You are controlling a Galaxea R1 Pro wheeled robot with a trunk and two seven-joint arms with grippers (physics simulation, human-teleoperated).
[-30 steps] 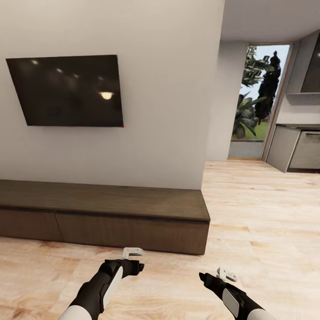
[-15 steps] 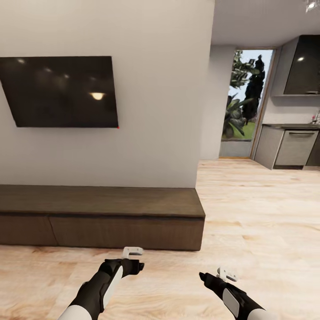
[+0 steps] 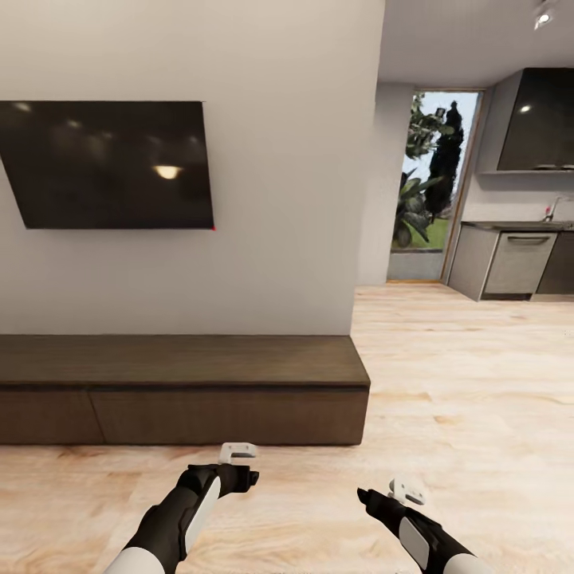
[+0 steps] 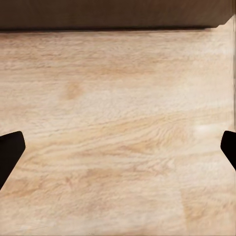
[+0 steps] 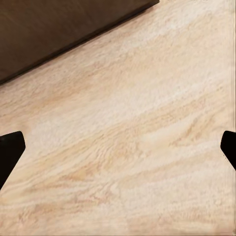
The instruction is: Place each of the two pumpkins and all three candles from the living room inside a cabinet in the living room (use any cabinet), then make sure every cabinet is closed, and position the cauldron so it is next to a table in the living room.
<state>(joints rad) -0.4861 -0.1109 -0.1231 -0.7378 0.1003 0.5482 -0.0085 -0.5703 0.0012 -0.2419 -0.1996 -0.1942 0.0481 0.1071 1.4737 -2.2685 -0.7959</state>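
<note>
The cabinet [image 3: 183, 391], a long low dark brown unit, runs along the white wall ahead, and its flat fronts are all shut. My left gripper [image 3: 239, 451] hovers over the wood floor just in front of it. My right gripper [image 3: 406, 490] hangs lower, off the cabinet's right end. In the left wrist view the gripper [image 4: 118, 150] is open over bare floor, with the cabinet base [image 4: 113, 12] beyond. In the right wrist view the gripper [image 5: 118, 150] is open too, with a cabinet corner [image 5: 59, 29] nearby. Pumpkins, candles, cauldron and table are out of view.
A black TV [image 3: 108, 163] hangs on the wall above the cabinet. Past the wall's corner, light wood floor [image 3: 462, 383] leads to a glass door [image 3: 426, 183] with plants outside. Grey kitchen units [image 3: 510, 259] stand at the far right.
The whole picture has shifted left, so the camera has turned to the right and more of the kitchen shows. Both arms hold the same pose.
</note>
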